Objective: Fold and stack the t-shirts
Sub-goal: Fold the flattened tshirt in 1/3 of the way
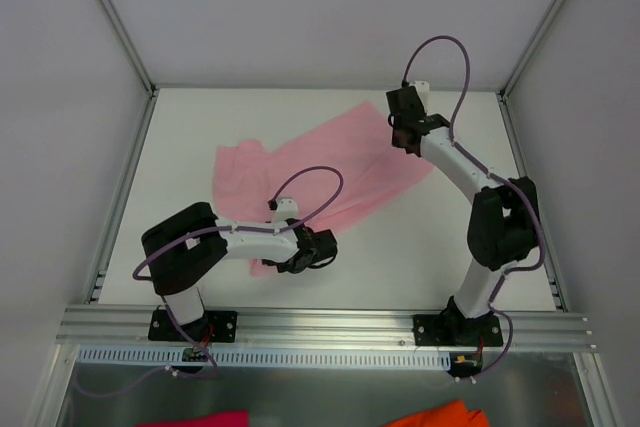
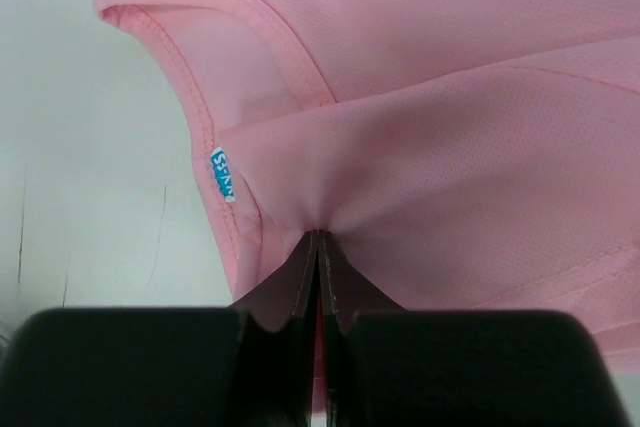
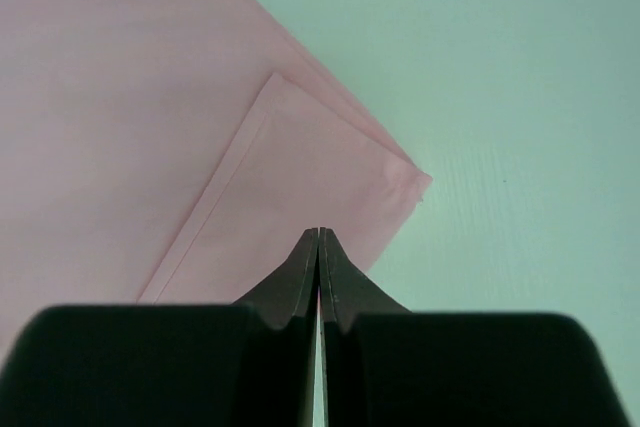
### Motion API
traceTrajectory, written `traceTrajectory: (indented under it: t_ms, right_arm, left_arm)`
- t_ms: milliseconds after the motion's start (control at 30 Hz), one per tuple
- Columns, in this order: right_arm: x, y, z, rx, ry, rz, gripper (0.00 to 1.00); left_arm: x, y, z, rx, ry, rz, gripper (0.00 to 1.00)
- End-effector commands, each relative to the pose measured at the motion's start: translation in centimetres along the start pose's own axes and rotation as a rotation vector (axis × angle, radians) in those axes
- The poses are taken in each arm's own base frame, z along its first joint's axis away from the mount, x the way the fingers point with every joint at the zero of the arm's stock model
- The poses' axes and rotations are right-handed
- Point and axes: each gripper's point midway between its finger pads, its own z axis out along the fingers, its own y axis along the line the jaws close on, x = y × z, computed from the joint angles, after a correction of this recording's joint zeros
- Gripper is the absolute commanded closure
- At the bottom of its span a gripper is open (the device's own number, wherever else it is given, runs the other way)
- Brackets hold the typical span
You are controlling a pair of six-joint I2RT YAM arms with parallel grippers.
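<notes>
Left gripper [image 2: 318,239], jaws closed on a fold of the thin light pink short-sleeved cloth t-shirt [image 2: 450,147] beside its small white neck label [image 2: 221,175]; right gripper [image 3: 318,237], jaws closed, empty above a hemmed corner; garment spread across flat white table [image 3: 520,67]

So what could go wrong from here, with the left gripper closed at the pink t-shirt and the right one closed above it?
1. The left gripper pinches only a small pucker of the t-shirt beside the neck label. A pull might slip the cloth out, or drag only one layer.
2. The right gripper is shut well above a folded-over hem corner, and no pucker shows there. It holds nothing, so the corner would stay on the table when the gripper lifts.
</notes>
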Motion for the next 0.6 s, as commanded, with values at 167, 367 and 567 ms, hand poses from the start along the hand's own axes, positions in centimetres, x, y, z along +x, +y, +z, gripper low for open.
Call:
traceTrajectory:
  t_ms: [167, 367, 567]
  right_arm:
    - [-3.6, -4.1, -9.2, -0.02, -0.209, 0.107, 0.98]
    - [-4.1, -5.0, -13.0, -0.073, -0.283, 0.138, 0.98]
    - [-3.8, -5.3, -13.8, -0.077, -0.292, 0.124, 0.98]
  left_arm:
    - [1.0, -2.3, 4.0, 0.141, 0.189, -0.159, 1.0]
    - [-1.0, -1.3, 5.1, 0.183, 0.207, -0.265, 1.0]
    - [-4.9, -0.9, 6.5, 0.247, 0.226, -0.344, 1.0]
